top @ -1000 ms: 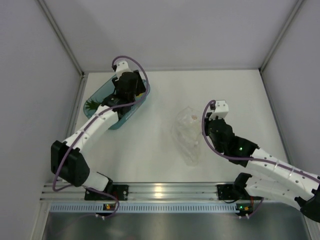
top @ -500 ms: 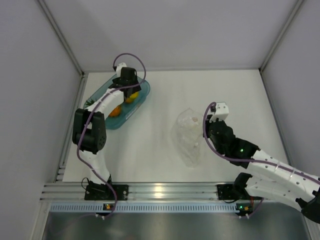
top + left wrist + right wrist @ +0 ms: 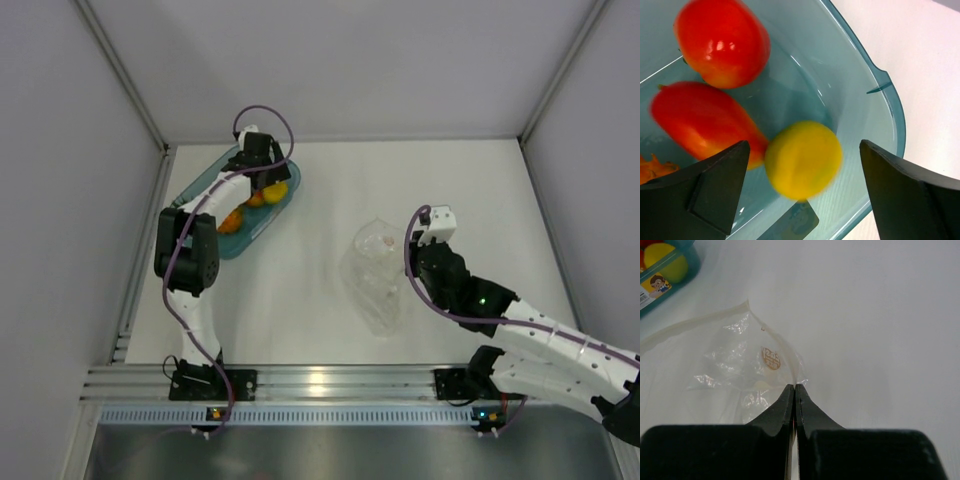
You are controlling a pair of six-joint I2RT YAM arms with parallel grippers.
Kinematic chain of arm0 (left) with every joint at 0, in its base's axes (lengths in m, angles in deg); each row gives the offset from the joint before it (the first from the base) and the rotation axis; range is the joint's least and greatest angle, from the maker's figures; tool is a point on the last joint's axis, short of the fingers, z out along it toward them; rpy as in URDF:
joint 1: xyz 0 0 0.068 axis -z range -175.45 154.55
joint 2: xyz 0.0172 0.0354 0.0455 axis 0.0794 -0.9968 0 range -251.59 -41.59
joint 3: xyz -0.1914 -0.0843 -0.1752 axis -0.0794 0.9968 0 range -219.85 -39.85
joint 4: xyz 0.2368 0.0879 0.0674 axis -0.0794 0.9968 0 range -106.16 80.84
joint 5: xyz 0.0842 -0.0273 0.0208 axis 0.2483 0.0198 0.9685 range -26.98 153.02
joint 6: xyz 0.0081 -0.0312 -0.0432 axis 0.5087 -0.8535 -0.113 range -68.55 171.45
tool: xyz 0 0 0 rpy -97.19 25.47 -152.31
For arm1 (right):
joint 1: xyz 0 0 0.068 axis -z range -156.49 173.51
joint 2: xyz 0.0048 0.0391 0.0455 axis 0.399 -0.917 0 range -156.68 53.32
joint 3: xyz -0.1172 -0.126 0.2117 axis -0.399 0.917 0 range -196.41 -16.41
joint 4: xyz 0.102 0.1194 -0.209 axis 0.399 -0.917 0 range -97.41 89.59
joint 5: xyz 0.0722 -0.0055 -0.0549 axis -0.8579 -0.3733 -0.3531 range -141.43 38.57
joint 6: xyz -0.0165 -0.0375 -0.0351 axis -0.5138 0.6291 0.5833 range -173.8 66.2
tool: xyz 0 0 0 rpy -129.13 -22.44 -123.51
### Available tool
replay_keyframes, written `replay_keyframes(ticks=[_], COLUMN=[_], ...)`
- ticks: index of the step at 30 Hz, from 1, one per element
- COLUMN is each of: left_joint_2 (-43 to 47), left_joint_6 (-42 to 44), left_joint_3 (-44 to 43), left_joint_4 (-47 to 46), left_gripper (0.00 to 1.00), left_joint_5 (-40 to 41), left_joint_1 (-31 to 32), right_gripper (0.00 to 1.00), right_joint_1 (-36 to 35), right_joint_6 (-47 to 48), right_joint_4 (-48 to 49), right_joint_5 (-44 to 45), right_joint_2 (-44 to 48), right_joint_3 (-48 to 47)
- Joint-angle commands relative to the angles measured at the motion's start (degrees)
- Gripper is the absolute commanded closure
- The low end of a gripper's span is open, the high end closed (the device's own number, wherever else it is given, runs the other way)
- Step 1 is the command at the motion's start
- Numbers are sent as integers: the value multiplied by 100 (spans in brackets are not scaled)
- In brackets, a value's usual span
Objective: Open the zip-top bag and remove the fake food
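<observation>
The left arm has folded back on itself over the last 1 s, and the left fingers (image 3: 715,190) have come down toward the teal tray (image 3: 880,100), uncovering the fruit that they hid. The right arm has hardly moved.

The left fingers hang spread wide above the tray and hold nothing. Between them in the left wrist view lies the yellow lemon (image 3: 802,167), slightly blurred and so perhaps not yet settled. Just beside it are 2 red-orange fruits (image 3: 722,42). An orange scrap at the frame's edge is probably the pineapple (image 3: 652,170).

The zip-top bag (image 3: 740,360) hangs crumpled above mid-surface, well apart from the tray, its mouth gaping, and it looks empty. The right fingers (image 3: 782,410) are pressed together at its rim, seemingly pinching the film.

By my reading the emptying is all but done, with this as the last deposit. The next move calls for the left arm to rise clear of the tray and the right fingers to let the bag go.

The surface (image 3: 330,190) is plain white, enclosed by pale grey walls (image 3: 350,60), with an aluminium rail (image 3: 330,380) carrying the arm bases at the near edge.
</observation>
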Motion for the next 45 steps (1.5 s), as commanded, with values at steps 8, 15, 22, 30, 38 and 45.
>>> replay_keyframes(ticks=[8,15,22,30,38,45], left_joint_2=[940,2450,3981,5537,6417,7067], left_joint_6=[-10,-124,-273,157,702,931], left_joint_3=[40,1215,2623,3423,3714,3908], left_joint_4=[-4,-13,136,1452,2123,2316], left_gripper=[2,2,2,2,2,2], left_joint_5=[-603,-1316,-1790,-1536,-2009,-1697], left_joint_1=[-99,-99,-91,-82,-82,-82], right_gripper=[100,100,100,100,98,51], right_joint_1=[127,689,1498,1710,1640,972], right_joint_6=[227,605,1492,2521,2566,2189], right_joint_4=[-243,-357,-595,-350,-709,-954], right_joint_5=[149,131,727,1853,2408,2417], right_joint_2=[-290,-606,-1563,-2503,-4174,-5088], right_joint_3=[-725,-1297,-2036,-2625,-3547,-4101])
